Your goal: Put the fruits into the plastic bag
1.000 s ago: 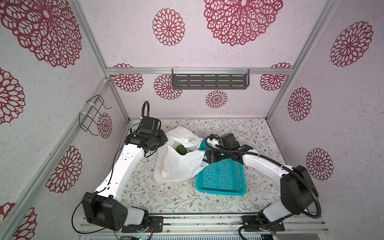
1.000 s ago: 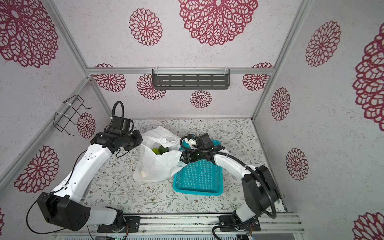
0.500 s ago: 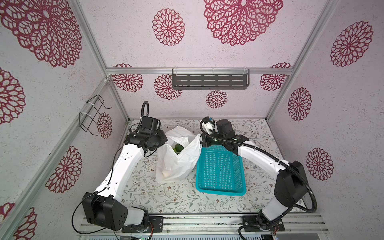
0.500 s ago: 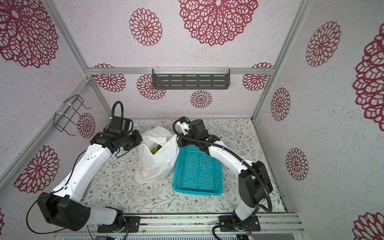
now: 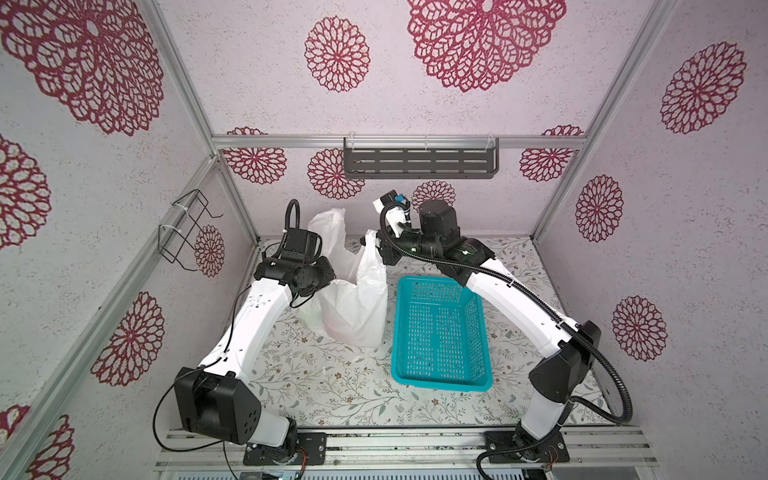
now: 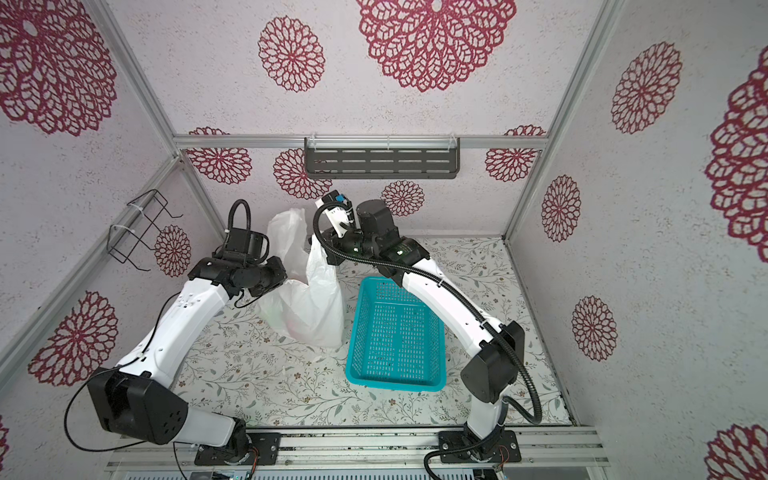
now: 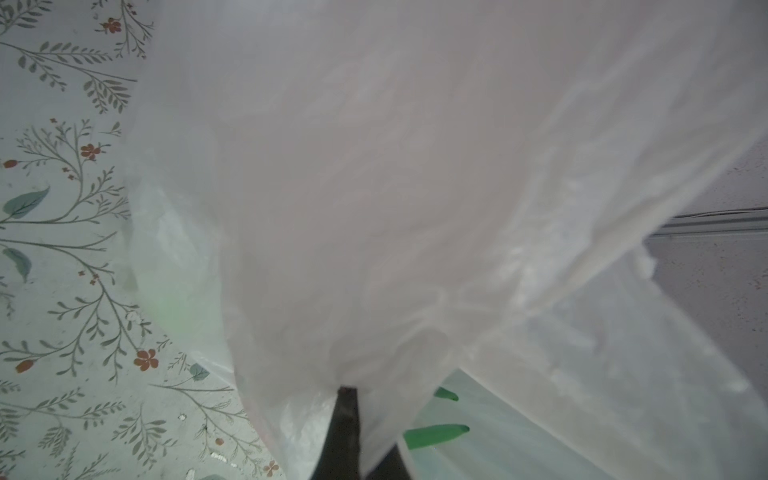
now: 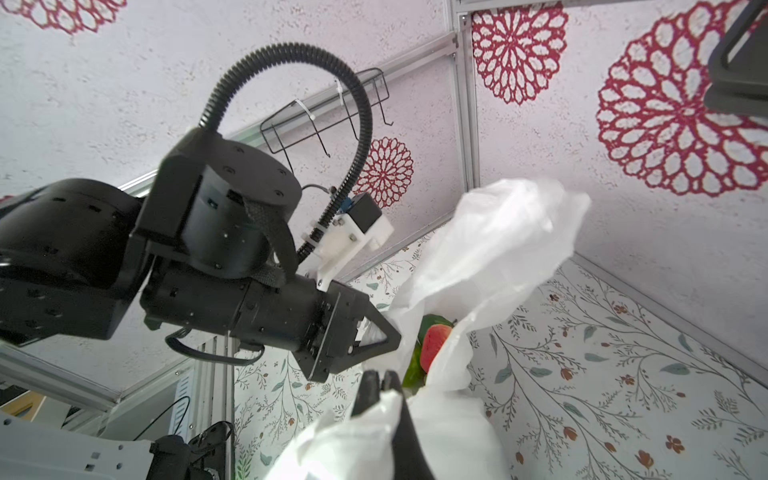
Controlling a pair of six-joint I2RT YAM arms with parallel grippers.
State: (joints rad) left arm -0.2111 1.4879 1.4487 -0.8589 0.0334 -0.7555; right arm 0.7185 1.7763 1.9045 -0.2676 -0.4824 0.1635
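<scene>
Both grippers hold the plastic bag (image 5: 353, 307) (image 6: 311, 307) upright at the back left of the table. My left gripper (image 5: 334, 272) (image 7: 349, 390) is shut on the bag's left rim, and the film drapes over its fingers. My right gripper (image 5: 376, 247) (image 8: 380, 380) is shut on the opposite rim, raised above the table. The right wrist view looks into the mouth between the two grips. There a smooth red fruit (image 8: 434, 345) lies inside the bag (image 8: 490, 257). Green fruits show beside it.
An empty teal basket (image 5: 440, 332) (image 6: 395, 336) lies flat just right of the bag, under my right forearm. A grey shelf (image 5: 419, 162) hangs on the back wall and a wire rack (image 5: 187, 232) on the left wall. Walls close in on three sides.
My right gripper left the basket, swung to the bag's right rim and shut on it. The slumped bag now stands upright between both grippers. The basket now lies flat.
</scene>
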